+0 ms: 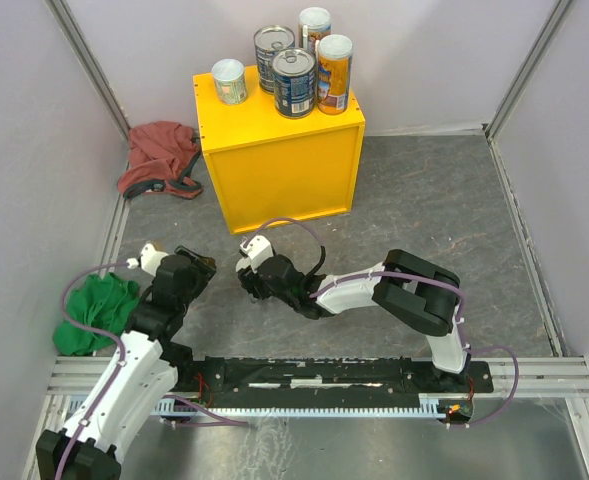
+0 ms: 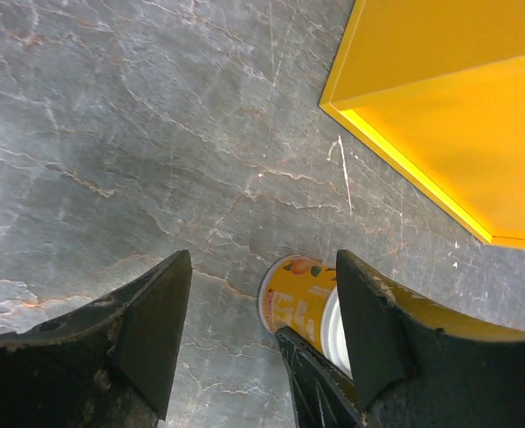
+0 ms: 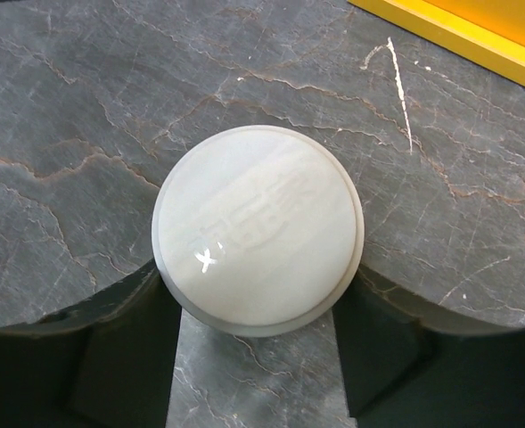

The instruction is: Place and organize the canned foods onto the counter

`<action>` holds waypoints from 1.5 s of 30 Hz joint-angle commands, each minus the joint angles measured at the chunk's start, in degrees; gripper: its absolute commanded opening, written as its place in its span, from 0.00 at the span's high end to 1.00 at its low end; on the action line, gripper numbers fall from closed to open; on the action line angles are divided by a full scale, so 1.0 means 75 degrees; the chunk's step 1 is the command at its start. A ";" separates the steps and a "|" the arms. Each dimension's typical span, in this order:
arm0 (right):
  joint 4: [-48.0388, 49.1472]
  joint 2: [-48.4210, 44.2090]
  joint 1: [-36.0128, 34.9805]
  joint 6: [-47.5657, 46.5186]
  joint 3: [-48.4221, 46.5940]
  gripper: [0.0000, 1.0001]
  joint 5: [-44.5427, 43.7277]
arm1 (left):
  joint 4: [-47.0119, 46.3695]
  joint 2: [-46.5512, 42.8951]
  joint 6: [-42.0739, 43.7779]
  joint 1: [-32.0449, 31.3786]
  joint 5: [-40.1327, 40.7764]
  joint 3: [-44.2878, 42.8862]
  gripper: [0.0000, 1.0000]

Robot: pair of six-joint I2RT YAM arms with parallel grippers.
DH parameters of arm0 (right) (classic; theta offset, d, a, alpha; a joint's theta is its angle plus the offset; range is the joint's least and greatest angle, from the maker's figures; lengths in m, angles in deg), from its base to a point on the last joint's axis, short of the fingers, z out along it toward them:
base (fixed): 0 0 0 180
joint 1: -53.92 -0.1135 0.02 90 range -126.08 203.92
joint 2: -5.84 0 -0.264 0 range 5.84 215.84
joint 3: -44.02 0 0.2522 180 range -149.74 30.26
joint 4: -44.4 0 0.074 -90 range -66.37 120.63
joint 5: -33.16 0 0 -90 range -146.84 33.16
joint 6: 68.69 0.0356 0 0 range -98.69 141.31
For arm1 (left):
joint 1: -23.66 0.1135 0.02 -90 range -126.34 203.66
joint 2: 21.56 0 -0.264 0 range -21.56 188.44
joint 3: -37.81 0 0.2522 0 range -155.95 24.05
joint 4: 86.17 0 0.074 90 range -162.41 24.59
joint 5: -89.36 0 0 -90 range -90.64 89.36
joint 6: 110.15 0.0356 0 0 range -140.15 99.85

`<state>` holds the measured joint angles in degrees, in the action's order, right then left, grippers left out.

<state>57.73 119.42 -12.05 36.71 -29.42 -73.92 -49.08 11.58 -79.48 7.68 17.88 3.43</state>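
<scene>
Five canned foods stand on the counter (image 1: 284, 170), the yellow box: a short white-lidded can (image 1: 229, 81), two silver-topped tins (image 1: 273, 57) (image 1: 294, 83) and two tall orange cans (image 1: 314, 28) (image 1: 334, 73). On the grey floor in front of the box stands another short can with a white lid (image 3: 258, 230) and an orange label (image 2: 302, 301). My right gripper (image 3: 259, 283) reaches down over it, a finger pressed on each side; in the top view that gripper (image 1: 254, 274) hides most of the can. My left gripper (image 2: 264, 285) hovers open and empty just left of it (image 1: 189, 266).
A red cloth (image 1: 159, 158) lies by the left wall beside the box. A green cloth (image 1: 96, 310) lies near the left arm. Grey walls close in both sides, and a metal rail (image 1: 324, 375) runs along the near edge.
</scene>
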 commanded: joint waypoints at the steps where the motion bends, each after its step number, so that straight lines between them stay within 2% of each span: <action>1: 0.0479 -0.0099 0.0035 -0.0067 -0.0177 0.46 0.0096 | 0.0376 -0.0288 -0.0262 -0.0013 0.0812 -0.0339 0.28; 11: 0.0409 -0.0625 0.0042 -0.0211 0.0148 0.66 0.0188 | 0.1034 -0.0510 -0.0589 -0.0013 0.1727 -0.0551 0.29; 22: 0.0038 -0.1429 0.0043 -0.0494 0.0352 0.73 0.0320 | 0.1203 -0.0462 -0.1049 -0.0013 0.1849 -0.0481 0.29; 33: -0.0571 -0.2418 0.0018 -0.0579 0.0422 0.76 0.0335 | 0.1045 -0.0480 -0.0615 -0.0017 0.1825 -0.0666 0.29; 45: -0.2222 -0.3442 -0.0243 -0.1014 -0.0317 0.81 0.0139 | 0.0619 0.0169 -0.0358 -0.0013 0.1310 -0.0628 0.30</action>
<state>42.38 98.41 -12.99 31.25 -26.21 -72.19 -40.44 11.96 -84.29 7.68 27.61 0.37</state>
